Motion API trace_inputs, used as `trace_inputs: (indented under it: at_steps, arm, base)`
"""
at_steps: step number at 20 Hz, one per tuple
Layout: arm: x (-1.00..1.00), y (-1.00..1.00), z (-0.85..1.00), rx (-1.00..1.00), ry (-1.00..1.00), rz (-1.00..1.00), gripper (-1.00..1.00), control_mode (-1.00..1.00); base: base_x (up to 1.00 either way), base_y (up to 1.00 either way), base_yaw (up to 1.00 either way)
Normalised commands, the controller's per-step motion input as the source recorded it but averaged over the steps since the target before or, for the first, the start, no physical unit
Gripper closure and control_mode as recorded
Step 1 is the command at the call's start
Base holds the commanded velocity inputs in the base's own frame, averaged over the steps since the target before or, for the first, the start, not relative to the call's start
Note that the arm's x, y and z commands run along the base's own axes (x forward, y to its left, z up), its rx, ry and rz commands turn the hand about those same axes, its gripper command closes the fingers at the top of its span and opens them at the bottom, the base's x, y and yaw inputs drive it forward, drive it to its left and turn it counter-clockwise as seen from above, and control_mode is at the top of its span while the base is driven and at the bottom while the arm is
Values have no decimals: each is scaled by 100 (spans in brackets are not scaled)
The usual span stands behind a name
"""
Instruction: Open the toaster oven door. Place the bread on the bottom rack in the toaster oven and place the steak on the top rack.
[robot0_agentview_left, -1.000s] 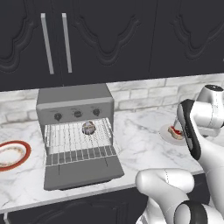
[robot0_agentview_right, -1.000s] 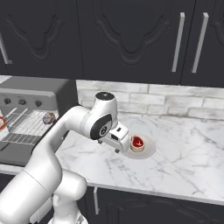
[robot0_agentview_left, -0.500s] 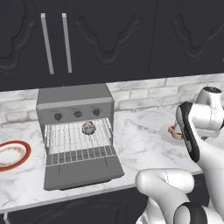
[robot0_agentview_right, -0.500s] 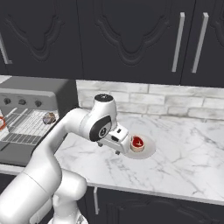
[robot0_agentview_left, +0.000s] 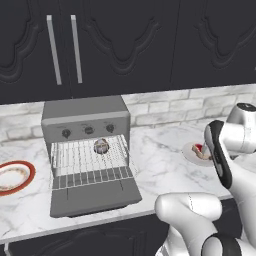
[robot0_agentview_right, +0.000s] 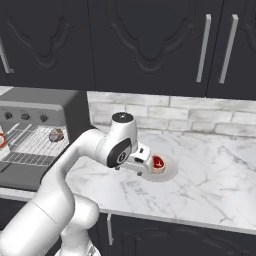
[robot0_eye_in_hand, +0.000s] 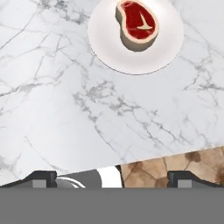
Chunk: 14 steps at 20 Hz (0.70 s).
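Note:
The grey toaster oven (robot0_agentview_left: 85, 117) stands on the marble counter with its door (robot0_agentview_left: 92, 196) folded down flat. The bread (robot0_agentview_left: 101, 146) (robot0_agentview_right: 56, 134) sits on a wire rack (robot0_agentview_left: 85, 160) inside; I cannot tell which level. The steak (robot0_eye_in_hand: 138, 24) (robot0_agentview_right: 158, 163) (robot0_agentview_left: 199, 150), red with a white edge, lies on a small white plate (robot0_eye_in_hand: 109, 48) (robot0_agentview_right: 170, 172) to the right of the oven. My gripper (robot0_eye_in_hand: 113, 178) (robot0_agentview_right: 145, 161) hovers beside the plate, open, with nothing between its fingertips (robot0_eye_in_hand: 43, 177). The steak is ahead of the fingers, not between them.
A red-rimmed plate (robot0_agentview_left: 12, 175) lies left of the oven. Dark cabinets (robot0_agentview_left: 125, 45) hang above a pale brick backsplash (robot0_agentview_right: 200, 117). The counter's front edge (robot0_eye_in_hand: 153, 153) runs close under the hand, with brown floor beyond. Open marble (robot0_agentview_right: 215, 185) stretches right of the white plate.
The hand has shifted only slightly near the white plate, and its jaws have stayed open. The steak, bread and oven door are where they were.

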Motion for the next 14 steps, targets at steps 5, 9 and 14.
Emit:
trace_inputs:
  at_steps: [5, 9, 14]
  arm:
    - [41, -3, 0, -1, -3, 21, -100, -100]
    - [41, 0, 0, 0, -17, 6, -100, -100]
    - [39, -3, -4, -3, -12, 0, -100, -100]
  base:
    - [0, 0, 0]
    - [0, 0, 0]
    - [0, 0, 0]
